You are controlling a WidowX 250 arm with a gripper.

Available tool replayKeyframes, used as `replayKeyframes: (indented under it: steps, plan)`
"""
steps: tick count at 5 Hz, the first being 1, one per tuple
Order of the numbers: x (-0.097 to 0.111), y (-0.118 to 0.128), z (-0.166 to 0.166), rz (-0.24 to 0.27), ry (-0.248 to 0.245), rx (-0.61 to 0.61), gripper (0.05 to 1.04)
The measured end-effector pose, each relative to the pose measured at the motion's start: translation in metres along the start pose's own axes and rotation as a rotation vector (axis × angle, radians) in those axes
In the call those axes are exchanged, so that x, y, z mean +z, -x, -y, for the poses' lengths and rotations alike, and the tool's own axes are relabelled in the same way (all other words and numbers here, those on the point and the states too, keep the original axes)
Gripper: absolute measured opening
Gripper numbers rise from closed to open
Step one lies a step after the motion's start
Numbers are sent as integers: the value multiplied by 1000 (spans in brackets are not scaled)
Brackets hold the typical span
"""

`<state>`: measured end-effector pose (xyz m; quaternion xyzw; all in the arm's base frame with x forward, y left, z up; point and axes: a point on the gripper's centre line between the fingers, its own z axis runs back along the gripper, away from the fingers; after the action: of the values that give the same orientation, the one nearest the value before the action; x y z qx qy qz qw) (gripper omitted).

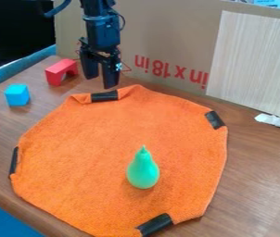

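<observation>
A green, pear-shaped toy [143, 172] stands on an orange fabric cloth [86, 152]; the black two-finger pincer [100, 81], released, fingers apart, hangs near a red arch-shaped block [55, 74].

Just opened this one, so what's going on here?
The robot's gripper hangs just beyond the far edge of an orange cloth, near a strip of black tape, with its jaws apart and nothing between them. A green pear-shaped object is on the cloth. Off the cloth, on the wooden table, are a red arch-shaped block and a blue cube. Nothing is being held at this moment.
</observation>
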<state>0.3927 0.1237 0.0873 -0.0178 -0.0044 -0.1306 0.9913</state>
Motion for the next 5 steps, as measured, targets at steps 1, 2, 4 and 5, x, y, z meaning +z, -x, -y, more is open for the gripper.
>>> replayKeyframes:
  steps: [1, 2, 4, 5]
  plan:
    - [-18, 2, 2, -33, 31, 1, 999]
    - [-20, 14, 8, -27, 99, 3, 999]
    - [3, 21, 5, 54, 65, 21, 999]
    - [10, 28, 17, 84, 88, -18, 999]
